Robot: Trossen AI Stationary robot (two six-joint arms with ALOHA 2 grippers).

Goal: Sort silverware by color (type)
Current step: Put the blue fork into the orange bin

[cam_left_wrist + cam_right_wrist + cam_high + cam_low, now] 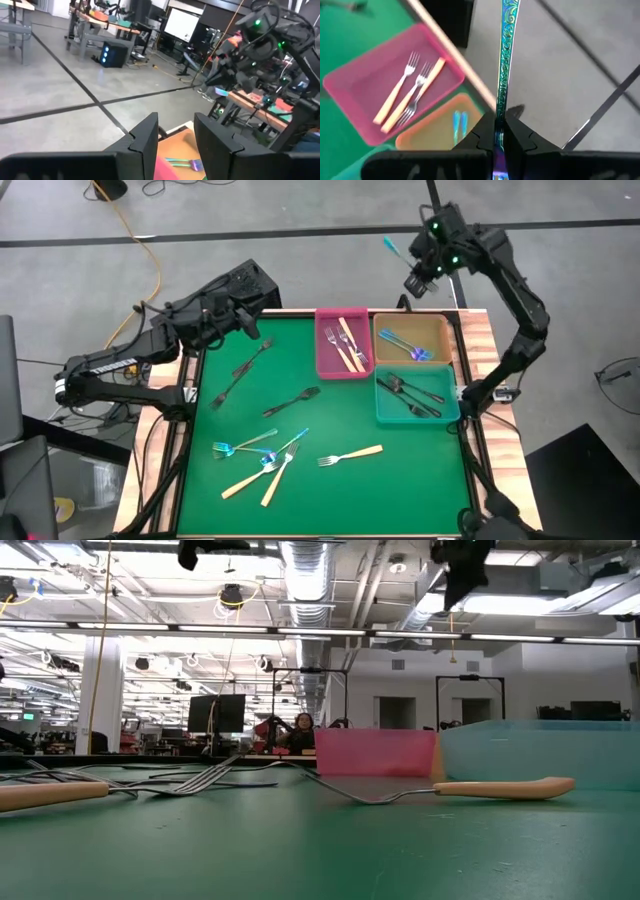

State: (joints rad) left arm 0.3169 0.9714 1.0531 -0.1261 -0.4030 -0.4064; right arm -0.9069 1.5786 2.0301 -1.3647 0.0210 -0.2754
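Note:
My right gripper [420, 277] is raised beyond the table's far edge, past the orange tray [436, 330], and is shut on an iridescent blue fork [390, 247]. My left gripper [250, 322] hovers open over the green mat's far left corner and holds nothing. On the mat lie three black forks [240, 370] [292, 400], three blue forks [240, 447] [285, 450] and three tan-handled forks [350, 455] [250, 478] [275, 480]. The pink tray [327, 350] holds tan-handled forks, the orange tray blue forks, and the teal tray [445, 410] black forks. My right gripper [499, 137] pinches the blue fork between its two fingers. The ornate handle [500, 107] runs along the fingers and sticks out well past their tips. The fingers hide the fork's other end. The fork is lifted clear, over the floor beyond the table's far edge.
The three trays stand together at the mat's far right. The loose forks lie in the mat's left and near middle, some crossing each other. In the low view a tan-handled fork [500, 787] lies in front of the pink tray [375, 752] and the teal tray [540, 750]. Wooden rails edge the mat.

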